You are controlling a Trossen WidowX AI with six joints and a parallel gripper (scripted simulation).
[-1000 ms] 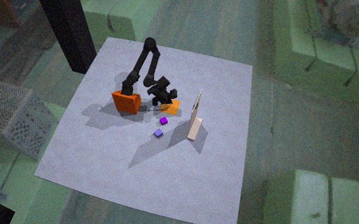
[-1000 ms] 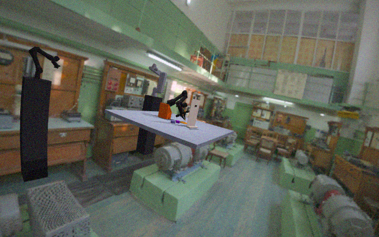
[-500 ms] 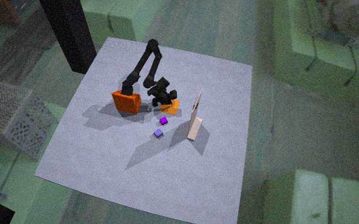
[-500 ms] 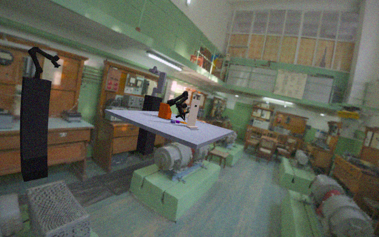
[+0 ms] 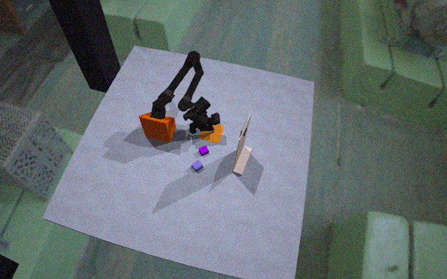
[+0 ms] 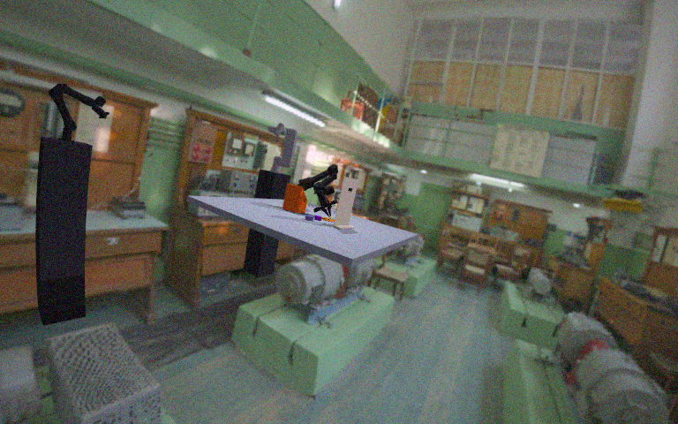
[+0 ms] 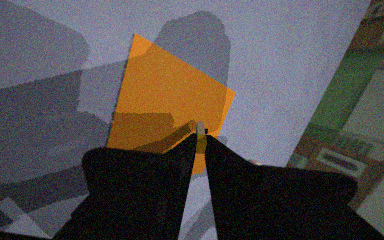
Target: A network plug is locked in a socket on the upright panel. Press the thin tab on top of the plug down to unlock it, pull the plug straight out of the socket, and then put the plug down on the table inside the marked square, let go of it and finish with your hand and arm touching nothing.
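Note:
My gripper [image 5: 213, 129] [image 6: 328, 214] [image 7: 200, 138] is shut on the network plug, pointing down above the marked orange square. The plug [image 7: 200, 128] shows in the wrist view as a small grey and yellowish piece between the fingertips; it is too small to make out in the top and exterior views. The orange square [image 5: 217, 135] [image 7: 145, 90] lies flat on the table, partly hidden by the fingers in the wrist view. The pale upright panel [image 6: 343, 205] [image 5: 242, 161] stands apart from the gripper, with its foot on the table. The gap between plug and table is hard to tell.
A purple cube [image 5: 203, 150] [image 6: 318, 217] and a blue-violet cube [image 5: 197, 165] [image 6: 309, 217] lie near the square. An orange block [image 5: 156, 128] [image 6: 294, 200] is under the arm's base. Dark pillars [image 5: 84, 40] [image 6: 62, 224] stand beyond the table [image 5: 186, 220].

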